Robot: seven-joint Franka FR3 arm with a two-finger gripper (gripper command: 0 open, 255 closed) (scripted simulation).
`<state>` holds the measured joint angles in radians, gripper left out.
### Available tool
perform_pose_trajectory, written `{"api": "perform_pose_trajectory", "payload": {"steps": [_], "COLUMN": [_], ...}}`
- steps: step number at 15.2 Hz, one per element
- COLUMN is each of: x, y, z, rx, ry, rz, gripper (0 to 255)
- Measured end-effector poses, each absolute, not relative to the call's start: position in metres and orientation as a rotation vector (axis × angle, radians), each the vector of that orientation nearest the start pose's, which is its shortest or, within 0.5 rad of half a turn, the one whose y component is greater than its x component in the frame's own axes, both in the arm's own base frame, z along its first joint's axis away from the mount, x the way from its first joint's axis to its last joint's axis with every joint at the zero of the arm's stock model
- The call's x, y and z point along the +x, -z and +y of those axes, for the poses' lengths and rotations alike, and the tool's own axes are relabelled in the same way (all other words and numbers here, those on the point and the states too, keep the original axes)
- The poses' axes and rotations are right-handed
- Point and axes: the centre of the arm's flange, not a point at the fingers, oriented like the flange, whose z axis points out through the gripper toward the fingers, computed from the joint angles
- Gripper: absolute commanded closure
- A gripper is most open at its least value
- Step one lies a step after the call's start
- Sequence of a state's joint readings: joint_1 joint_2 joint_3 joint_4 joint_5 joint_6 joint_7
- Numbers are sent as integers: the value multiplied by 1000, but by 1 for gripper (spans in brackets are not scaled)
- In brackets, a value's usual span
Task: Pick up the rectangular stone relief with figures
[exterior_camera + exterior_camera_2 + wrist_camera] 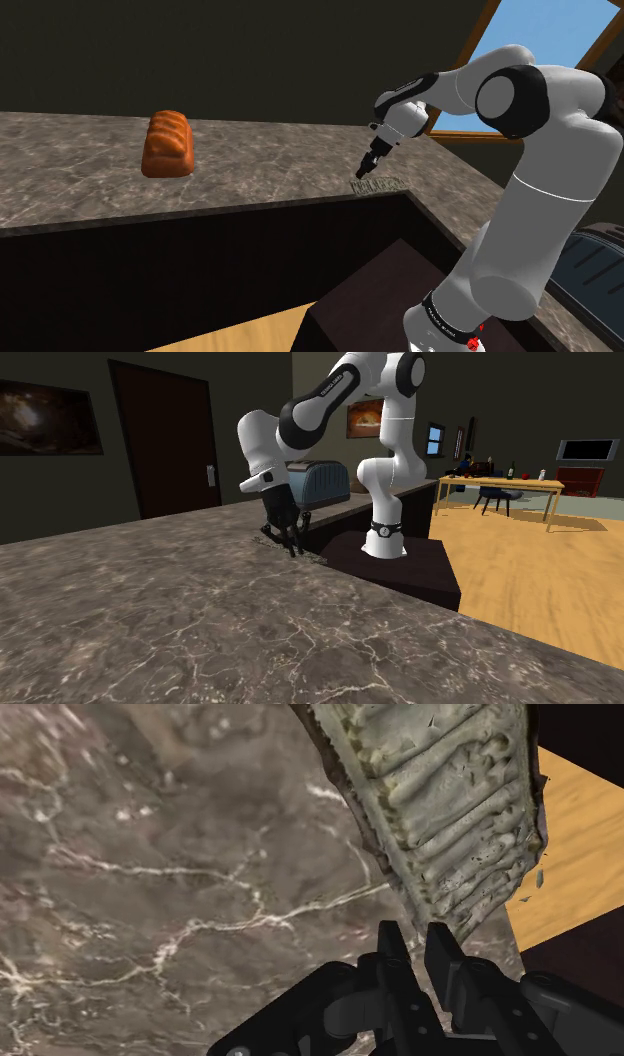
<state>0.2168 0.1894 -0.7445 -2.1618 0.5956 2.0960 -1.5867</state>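
Note:
The stone relief (376, 185) is a small grey-green carved slab lying flat at the counter's near edge, by the inner corner. In the wrist view its ribbed carving (450, 804) looms just beyond the fingertips and partly overhangs the counter edge. My black gripper (368, 170) points down and hovers just over the relief. From the second exterior view the gripper (293, 542) reaches the counter beside the relief (270, 533). The gripper (415, 944) is partly open, its fingers a narrow gap apart with only marble showing between them. The relief lies past the tips, unheld.
A brown bread loaf (167, 144) sits on the marble counter (250, 165) far toward the shoulder view's left. A grey toaster (318, 482) stands behind the arm. The counter drops off to a wooden floor (570, 844) right beside the relief.

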Motion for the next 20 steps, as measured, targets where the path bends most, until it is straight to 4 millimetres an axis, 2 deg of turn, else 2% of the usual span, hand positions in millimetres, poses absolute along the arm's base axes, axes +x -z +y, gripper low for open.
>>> {"api": "perform_pose_trajectory", "payload": {"steps": [5,20], "x": [478,479], "y": [-322,-396], "z": [-244,-244], "rx": [-2626,-2627], "ry": [314,315], "rz": [-962,-962], "gripper": [255,255]}}
